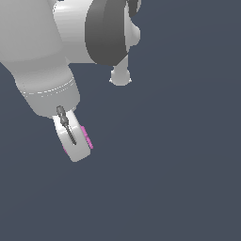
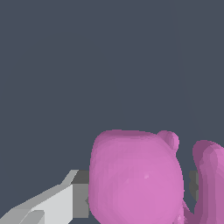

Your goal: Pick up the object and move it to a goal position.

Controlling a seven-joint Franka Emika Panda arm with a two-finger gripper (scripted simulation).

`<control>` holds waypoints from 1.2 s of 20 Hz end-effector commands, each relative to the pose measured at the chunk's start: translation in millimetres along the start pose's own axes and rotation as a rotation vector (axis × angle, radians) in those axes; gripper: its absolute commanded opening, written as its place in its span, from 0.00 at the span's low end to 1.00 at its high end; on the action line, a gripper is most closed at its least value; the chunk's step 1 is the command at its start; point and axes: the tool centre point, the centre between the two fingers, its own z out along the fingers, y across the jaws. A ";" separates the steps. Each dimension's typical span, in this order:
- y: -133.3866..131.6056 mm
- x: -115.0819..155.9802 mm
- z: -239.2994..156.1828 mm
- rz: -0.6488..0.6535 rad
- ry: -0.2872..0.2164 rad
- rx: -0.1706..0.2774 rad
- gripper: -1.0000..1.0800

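The object (image 2: 131, 170) is a glossy pink-magenta item with a rounded body and a curved loop on one side. It fills the space between the fingers in the wrist view. My gripper (image 2: 138, 197) is shut on the object: one grey-white finger (image 2: 65, 201) presses its body, and the other pad shows only partly behind the loop. In the exterior view my gripper (image 1: 74, 143) hangs toward the exterior view's lower left. Only thin pink slivers of the object (image 1: 88, 138) show past the white finger; the rest is hidden.
The arm's large white links (image 1: 42, 52) and a dark grey joint (image 1: 106, 33) fill the exterior view's upper left. A small white rounded part (image 1: 120, 77) sits below the joint. Everything else is a plain dark blue-grey background.
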 end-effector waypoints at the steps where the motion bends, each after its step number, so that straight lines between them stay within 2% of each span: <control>1: -0.2 9.4 -31.7 0.034 0.006 0.016 0.00; 6: 0.3 23.1 -75.5 0.081 0.015 0.040 0.00; 11: 1.1 30.9 -99.2 0.107 0.020 0.053 0.00; 24: 1.5 36.3 -112.8 0.123 0.023 0.061 0.00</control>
